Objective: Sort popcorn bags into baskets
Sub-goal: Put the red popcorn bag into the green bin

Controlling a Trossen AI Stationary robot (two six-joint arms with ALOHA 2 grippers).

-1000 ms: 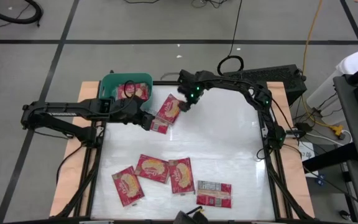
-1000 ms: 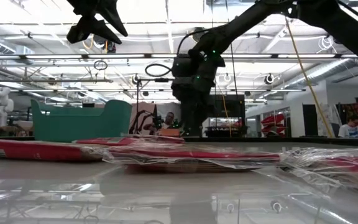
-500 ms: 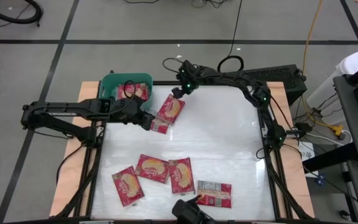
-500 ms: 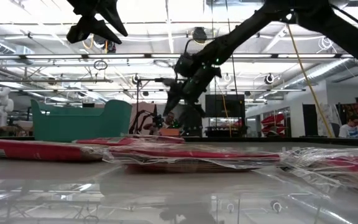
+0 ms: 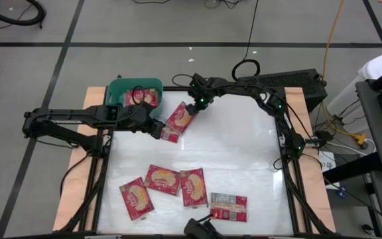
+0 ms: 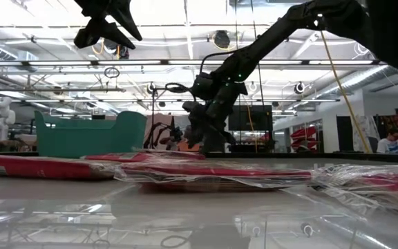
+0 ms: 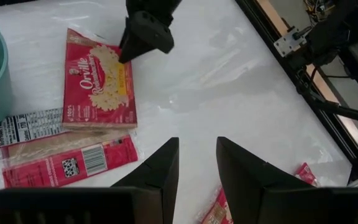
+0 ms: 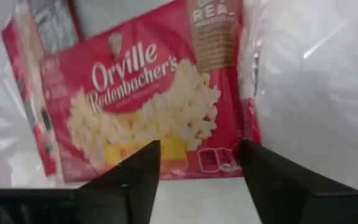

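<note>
A red popcorn bag [image 5: 181, 117] lies flat at the table's far left, partly on a second bag [image 7: 61, 155] that shows a label panel. Next to them stands the teal basket [image 5: 119, 87] with bags [image 5: 146, 98] inside. My right gripper [image 8: 197, 168] is open and low over the upper bag [image 8: 148, 106], a finger on either side of its far end. My left gripper [image 7: 197, 168] hangs open above the table just near of these two bags, with nothing between its fingers. My right gripper comes at the upper bag's far end [image 7: 120, 65] slanting down from the far right. Whether its fingertips touch the bag I cannot tell. The bag lies flat on the bag beneath it and on the table.
Several more popcorn bags lie near the front edge: one [image 5: 136, 198] at the left, two [image 5: 163, 179] [image 5: 192, 187] side by side, one [image 5: 229, 207] with its label up. The table's middle and right show bare white top. A dark frame [image 5: 290, 159] runs along the right edge.
My right gripper swung up and toward the far edge, then came down onto the far end of the bag beside the basket, tipping more steeply downward. The bags have stayed where they were.
</note>
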